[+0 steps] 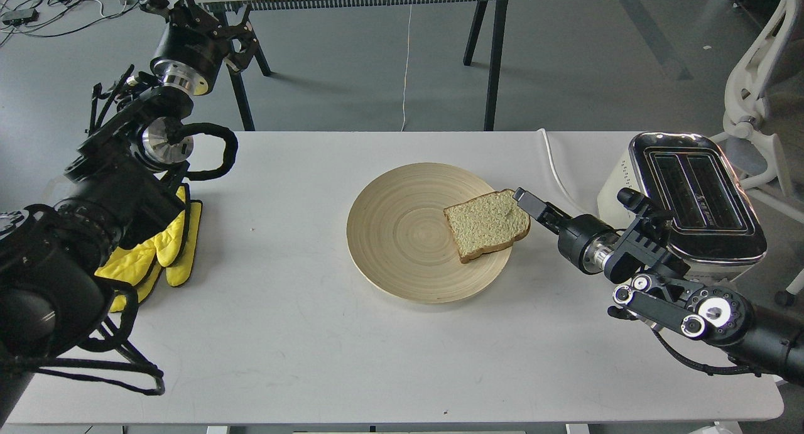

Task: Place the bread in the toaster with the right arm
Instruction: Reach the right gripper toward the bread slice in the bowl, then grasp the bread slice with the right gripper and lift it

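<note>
The bread [485,224] lies flat on the right side of the round wooden plate [389,233] in the middle of the table. My right gripper [526,203] comes in low from the right. Its slim tip is at the bread's upper right edge; I cannot tell whether it touches or clasps the slice, and its two fingers cannot be told apart. The toaster [694,195] stands at the table's right edge, slots up and empty, just behind my right arm. My left gripper [207,19] is raised at the far left, away from the bread.
A yellow glove [164,245] lies at the table's left under my left arm. The toaster's white cord [556,170] runs across the table behind the plate's right side. A white chair [754,76] stands at the right, and another table's legs [493,63] stand behind.
</note>
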Available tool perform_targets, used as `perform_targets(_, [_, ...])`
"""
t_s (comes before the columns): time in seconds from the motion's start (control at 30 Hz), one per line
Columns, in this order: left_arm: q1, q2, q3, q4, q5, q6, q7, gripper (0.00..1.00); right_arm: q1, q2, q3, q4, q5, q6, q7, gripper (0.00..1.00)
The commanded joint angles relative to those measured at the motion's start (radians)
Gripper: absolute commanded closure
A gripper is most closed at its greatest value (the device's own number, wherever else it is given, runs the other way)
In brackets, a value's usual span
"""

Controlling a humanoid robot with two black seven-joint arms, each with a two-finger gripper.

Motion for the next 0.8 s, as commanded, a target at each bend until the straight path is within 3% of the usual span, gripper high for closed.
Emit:
perform_targets(0.0, [0.000,0.000,0.001,0.000,0.000,0.000,-0.001,0.00,-0.006,0.010,-0.001,-0.024,0.000,0.002,-0.001,0.12])
perform_targets(0.17, [0.000,0.000,0.000,0.000,0.000,0.000,-0.001,0.00,-0.004,0.058,-0.004,-0.084,0.003,0.002,-0.005,0.18])
perform_targets(0.77, [0.000,0.000,0.000,0.000,0.000,0.000,-0.001,0.00,-0.023,0.081,-0.007,-0.087,0.003,0.013,-0.011,0.44])
